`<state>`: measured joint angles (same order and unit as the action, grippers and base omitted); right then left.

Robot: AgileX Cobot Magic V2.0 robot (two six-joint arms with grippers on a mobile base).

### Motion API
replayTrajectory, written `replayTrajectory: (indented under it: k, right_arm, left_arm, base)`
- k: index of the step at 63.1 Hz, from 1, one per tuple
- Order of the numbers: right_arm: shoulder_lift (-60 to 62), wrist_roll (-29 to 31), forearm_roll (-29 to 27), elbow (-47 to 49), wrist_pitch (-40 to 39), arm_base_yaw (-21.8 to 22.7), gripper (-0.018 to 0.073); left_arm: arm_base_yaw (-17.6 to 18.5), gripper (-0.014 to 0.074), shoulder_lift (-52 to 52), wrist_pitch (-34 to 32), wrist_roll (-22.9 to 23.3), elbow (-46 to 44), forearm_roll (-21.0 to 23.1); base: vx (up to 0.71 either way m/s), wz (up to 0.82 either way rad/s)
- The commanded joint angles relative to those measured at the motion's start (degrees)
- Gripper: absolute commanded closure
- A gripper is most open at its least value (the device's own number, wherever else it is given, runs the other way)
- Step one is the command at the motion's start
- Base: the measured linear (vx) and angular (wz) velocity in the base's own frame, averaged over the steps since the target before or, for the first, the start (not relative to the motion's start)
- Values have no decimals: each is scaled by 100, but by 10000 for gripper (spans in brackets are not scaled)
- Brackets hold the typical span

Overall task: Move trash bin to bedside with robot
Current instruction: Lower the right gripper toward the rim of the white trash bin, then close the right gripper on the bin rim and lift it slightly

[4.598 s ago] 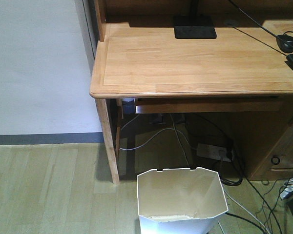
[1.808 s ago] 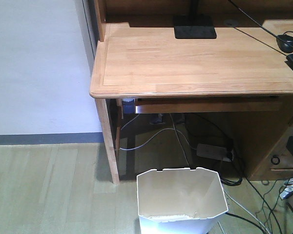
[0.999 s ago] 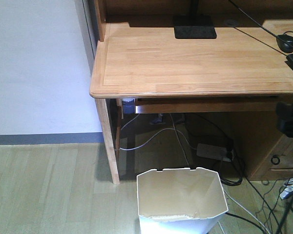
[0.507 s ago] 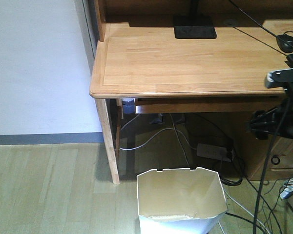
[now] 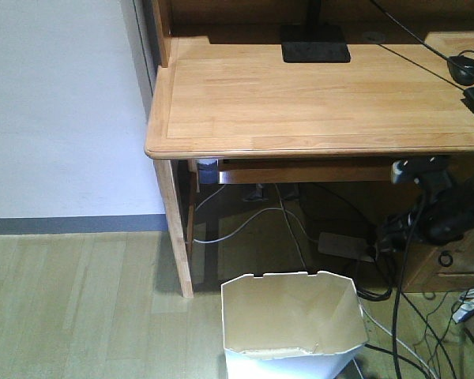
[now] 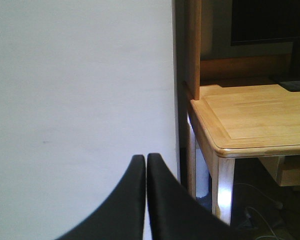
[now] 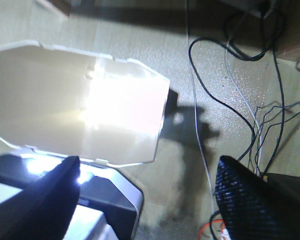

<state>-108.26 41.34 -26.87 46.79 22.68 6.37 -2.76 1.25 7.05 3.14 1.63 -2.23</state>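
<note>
Only the front view takes in the whole setting. The bin (image 5: 292, 320) is seen standing on the floor (image 5: 79, 308) in front of the surface (image 5: 300, 103), near its left front leg (image 5: 174, 229) and apart from it. The right arm (image 5: 442, 209) is seen up and to the right of the bin, below the surface's front edge and clear of the bin, with black cables (image 5: 400, 300) looping down from it. A power strip (image 5: 344, 245) is seen under the surface, and a black monitor stand (image 5: 314, 43) and a mouse (image 5: 462, 69) on top.

The bin's inside is shown by the front view and the right wrist view, from above. The right pincer (image 7: 147, 162) is seen wide open, with nothing gripped. Its 2 fingers (image 7: 250, 200) are spread to either side of the frame, and the bin's opening is seen at the upper left. The rim is not touched.

The left pincer (image 6: 146, 157) appears only in the left wrist view. It is closed, its 2 curved black tips pressed together on nothing, and is pointed at the wall (image 6: 80, 90) beside the surface's corner.

The bin is of white plastic, cream inside, with an angular rim and tapering sides. The surface is of light jointed wood with a rounded edge, and the floor is laid in pale planks. The wall is plain and matt. A woven texture is seen on 1 right finger.
</note>
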Motion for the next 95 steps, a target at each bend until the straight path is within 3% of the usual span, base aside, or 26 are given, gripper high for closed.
replayTrajectory:
  k: [1, 15, 50, 68, 86, 95]
  right_arm:
    - [-387, 800, -396, 132, -477, 26, 34]
    - [-1825, 1069, -777, 390, -1188, 26, 34]
    - [-4413, 1036, -998, 2361, -998, 7, 34]
    - [-5347, 1036, -1044, 3157, -897, 7, 34]
    - [-6021, 1031, -1590, 3859, -650, 7, 36]
    - [-6223, 1031, -1570, 4131, -460, 7, 82]
  left_arm:
    - [12, 603, 34, -414, 25, -119, 26]
    - [12, 603, 34, -414, 25, -119, 26]
    - [12, 603, 34, -414, 25, -119, 26]
    - [12, 603, 34, -414, 25, -119, 26]
    - [12, 603, 34, -414, 25, -119, 26]
    - [12, 603, 34, -414, 25, -119, 26]
  base:
    - [0, 0]
    - [0, 0]
    - [0, 0]
    - [0, 0]
    - [0, 0]
    - [0, 0]
